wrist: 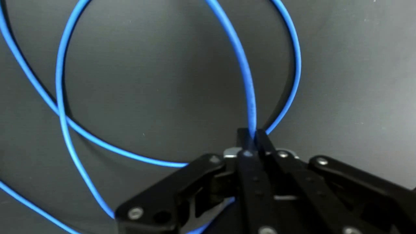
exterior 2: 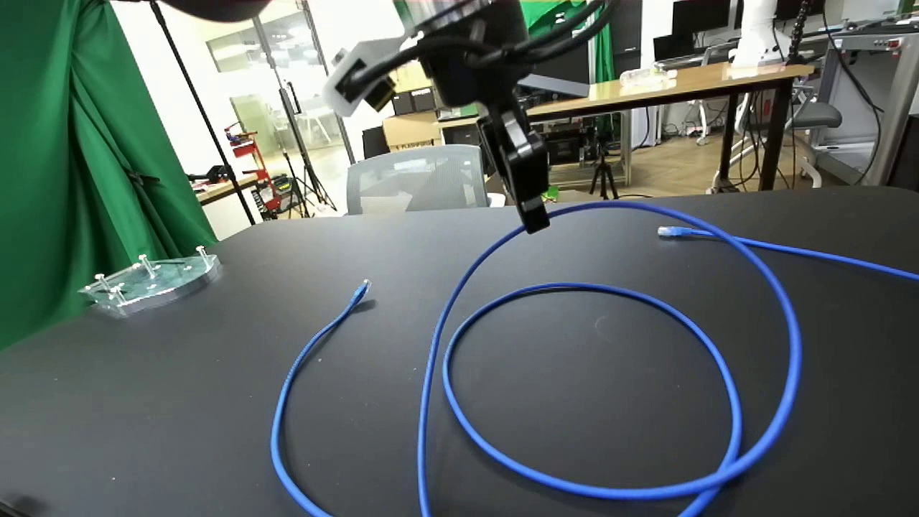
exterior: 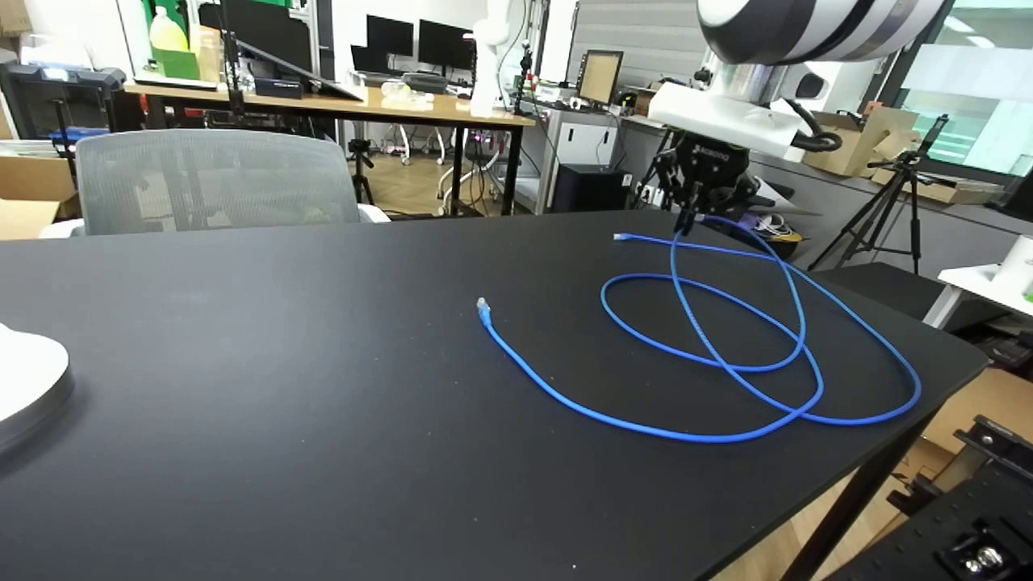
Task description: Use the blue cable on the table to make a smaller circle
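Note:
The bright blue cable [exterior: 722, 365] lies in overlapping loops on the black table [exterior: 282, 387]; it also shows in an exterior view [exterior 2: 567, 286] and in the wrist view [wrist: 248, 81]. One plug end [exterior: 483, 307] points out toward the table's middle, the other plug end [exterior: 623, 236] lies near the far edge. My gripper [exterior: 684, 222] is shut on the top of the larger loop and holds that part a little above the table. The fingertips [wrist: 253, 133] pinch the cable in the wrist view; an exterior view also shows the gripper [exterior 2: 535, 219] on it.
A transparent plate with bolts [exterior 2: 154, 283] lies at the table's left in an exterior view. A white rounded object [exterior: 32, 371] stands at the left. A grey mesh chair [exterior: 218, 177] is behind the table. The cable's outer loop runs close to the table's right edge.

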